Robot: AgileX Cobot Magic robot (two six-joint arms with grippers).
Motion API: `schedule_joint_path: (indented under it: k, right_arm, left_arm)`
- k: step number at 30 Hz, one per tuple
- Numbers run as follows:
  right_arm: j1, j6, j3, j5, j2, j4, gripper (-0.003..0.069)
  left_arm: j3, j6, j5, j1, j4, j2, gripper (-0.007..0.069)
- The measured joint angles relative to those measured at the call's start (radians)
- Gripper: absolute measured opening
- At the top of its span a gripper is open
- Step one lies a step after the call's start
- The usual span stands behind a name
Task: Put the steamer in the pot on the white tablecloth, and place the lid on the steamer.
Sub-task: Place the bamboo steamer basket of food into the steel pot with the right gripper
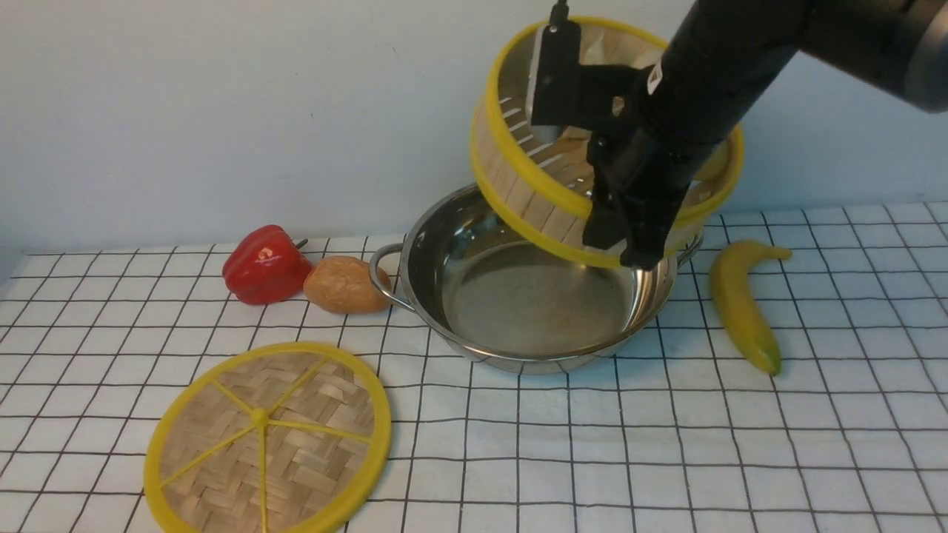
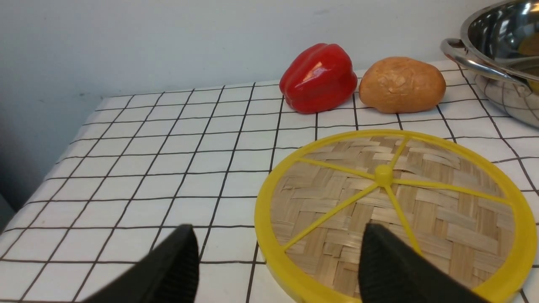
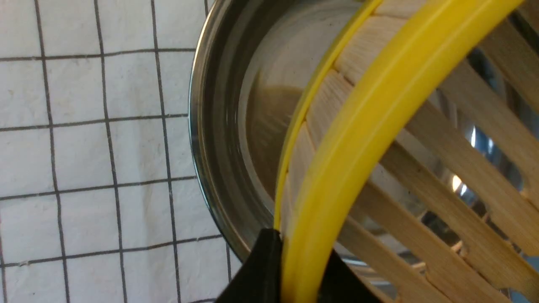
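The right gripper (image 1: 622, 248) comes in from the upper right of the front view, and its jaws are pinched tight on the yellow rim of the steamer (image 1: 527, 194), one finger inside the wall and one outside. The steamer hangs in the air just right of centre in the upper part of the frame. It is tipped steeply, so its open mouth faces up and to the right and its slatted floor shows. Its lower rim sits over the far right side of the pot (image 1: 437, 259); I cannot tell whether the two touch. In the right wrist view the shiny pot floor shows through the gaps between the slats.

The pot stands in the middle of the frame on the white tablecloth (image 1: 666, 444), bare inside. The lid (image 1: 289, 444) lies flat on the cloth in the lower left, spokes up, well apart from the pot. A red pepper (image 1: 265, 265) and a brown potato (image 1: 344, 284) rest side by side just left of the pot's handle, and a banana (image 1: 740, 303) lies to the pot's right.

In the left wrist view the left gripper (image 2: 278, 252) is spread wide with nothing between its fingers, poised at the near edge of the lid
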Motion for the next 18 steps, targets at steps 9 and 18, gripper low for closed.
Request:
schedule_joint_path:
  k: [9, 18]
  right_arm:
    - [0.022, -0.134, -0.014, 0.003, 0.124, 0.001, 0.0061]
    - [0.024, -0.193, -0.014, 0.002, 0.171, -0.033, 0.0061]
  left_arm:
    - [0.0, 0.0, 0.0, 0.0, 0.0, 0.0, 0.0473]
    - [0.0, 0.0, 0.0, 0.0, 0.0, 0.0, 0.0473]
